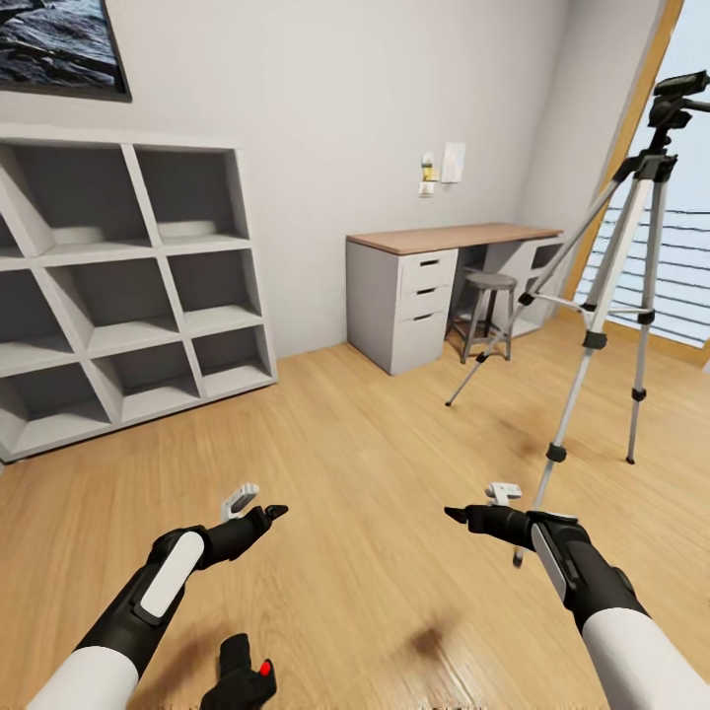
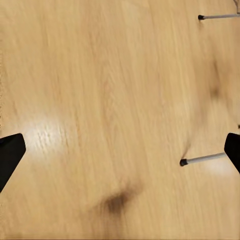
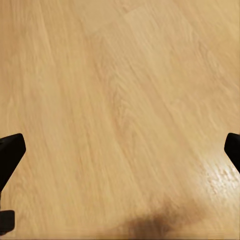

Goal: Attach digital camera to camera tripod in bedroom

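The camera tripod [image 1: 602, 296] stands on the wood floor at the right, silver legs spread, black head with its pan handle at the top. The nearest leg comes down just behind my right gripper [image 1: 456, 514]. Two tripod feet [image 2: 183, 162] show in the left wrist view. The digital camera [image 1: 242, 678], black with a red button, sits at the bottom edge of the head view, below my left forearm. My left gripper [image 1: 268, 513] hangs over bare floor. Both grippers are open and empty, their fingertips [image 2: 10, 150] [image 3: 10, 150] far apart.
White cube shelves [image 1: 128, 286] line the left wall. A desk with drawers [image 1: 444, 242] and a round grey stool [image 1: 488, 286] stand at the back. A bright window with a railing [image 1: 680, 266] is behind the tripod. Wood floor [image 1: 355, 444] lies open between shelves and tripod.
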`<state>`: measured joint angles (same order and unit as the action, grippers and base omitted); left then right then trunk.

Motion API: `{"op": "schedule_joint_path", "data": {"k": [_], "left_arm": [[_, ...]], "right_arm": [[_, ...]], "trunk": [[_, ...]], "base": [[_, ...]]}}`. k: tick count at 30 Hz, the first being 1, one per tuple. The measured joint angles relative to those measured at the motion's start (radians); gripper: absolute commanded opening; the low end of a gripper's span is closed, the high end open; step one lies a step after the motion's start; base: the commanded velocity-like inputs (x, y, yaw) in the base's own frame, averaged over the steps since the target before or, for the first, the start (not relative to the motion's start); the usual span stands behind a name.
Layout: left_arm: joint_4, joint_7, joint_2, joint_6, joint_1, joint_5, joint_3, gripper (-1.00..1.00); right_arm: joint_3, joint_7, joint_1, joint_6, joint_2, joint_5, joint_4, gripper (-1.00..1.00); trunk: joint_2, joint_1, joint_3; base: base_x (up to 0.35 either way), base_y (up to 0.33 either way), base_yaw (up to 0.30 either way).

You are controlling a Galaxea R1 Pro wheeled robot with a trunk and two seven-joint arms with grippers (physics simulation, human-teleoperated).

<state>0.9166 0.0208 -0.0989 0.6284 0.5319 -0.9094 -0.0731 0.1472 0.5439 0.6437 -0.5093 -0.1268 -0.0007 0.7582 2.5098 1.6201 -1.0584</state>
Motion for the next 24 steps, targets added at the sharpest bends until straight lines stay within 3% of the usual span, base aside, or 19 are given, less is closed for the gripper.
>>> {"op": "schedule_joint_path", "data": {"k": [24], "left_arm": [[0.005, 0.005, -0.001, 0.0, 0.0, 0.003, -0.003, 1.0]], "right_arm": [[0.0, -0.004, 0.0, 0.001, 0.001, -0.003, 0.0, 1.0]], "trunk": [[0.006, 0.011, -0.093]], "base": [[0.0, 0.0, 0.0]]}}
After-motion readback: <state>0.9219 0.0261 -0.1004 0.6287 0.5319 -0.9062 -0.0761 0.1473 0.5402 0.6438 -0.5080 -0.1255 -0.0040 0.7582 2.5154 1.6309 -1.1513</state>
